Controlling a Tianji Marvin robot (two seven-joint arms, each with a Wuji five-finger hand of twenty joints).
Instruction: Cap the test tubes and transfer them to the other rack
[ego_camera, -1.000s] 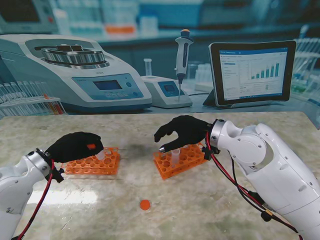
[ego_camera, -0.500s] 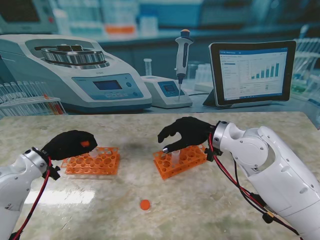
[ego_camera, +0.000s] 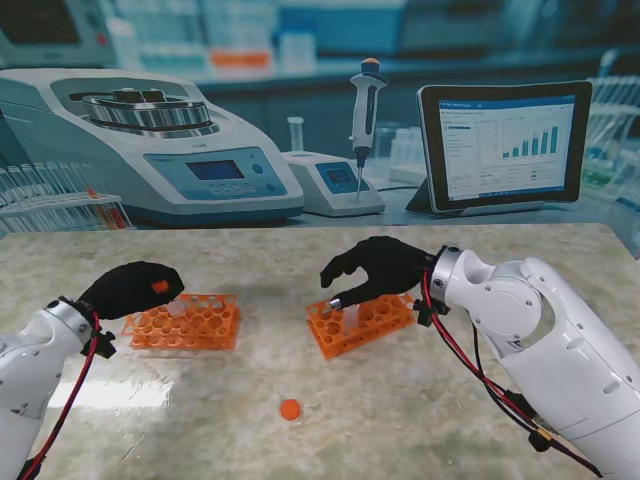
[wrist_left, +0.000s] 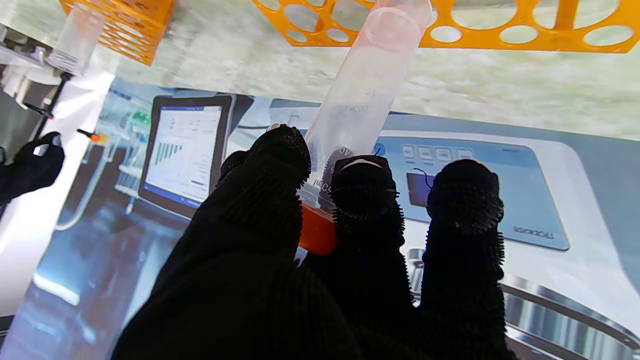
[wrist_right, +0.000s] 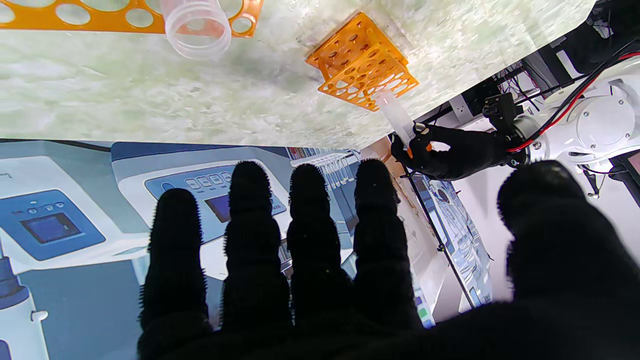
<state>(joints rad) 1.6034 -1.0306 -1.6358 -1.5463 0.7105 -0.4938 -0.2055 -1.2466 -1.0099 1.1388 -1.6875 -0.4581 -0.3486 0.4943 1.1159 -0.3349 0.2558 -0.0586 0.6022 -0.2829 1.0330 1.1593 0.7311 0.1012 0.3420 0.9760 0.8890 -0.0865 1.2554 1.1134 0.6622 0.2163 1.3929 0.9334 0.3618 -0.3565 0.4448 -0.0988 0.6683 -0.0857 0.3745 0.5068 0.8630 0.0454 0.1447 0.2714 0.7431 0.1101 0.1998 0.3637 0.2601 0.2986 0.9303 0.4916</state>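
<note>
Black-gloved left hand grips a capped test tube near its orange cap; tube tilted, lower end at the top holes of the left orange rack; can't tell if it's seated. Right hand holds nothing, fingers spread, hovering over the right orange rack, which carries one uncapped tube. Loose orange cap lies on the marble desk, nearer to me, between the racks.
</note>
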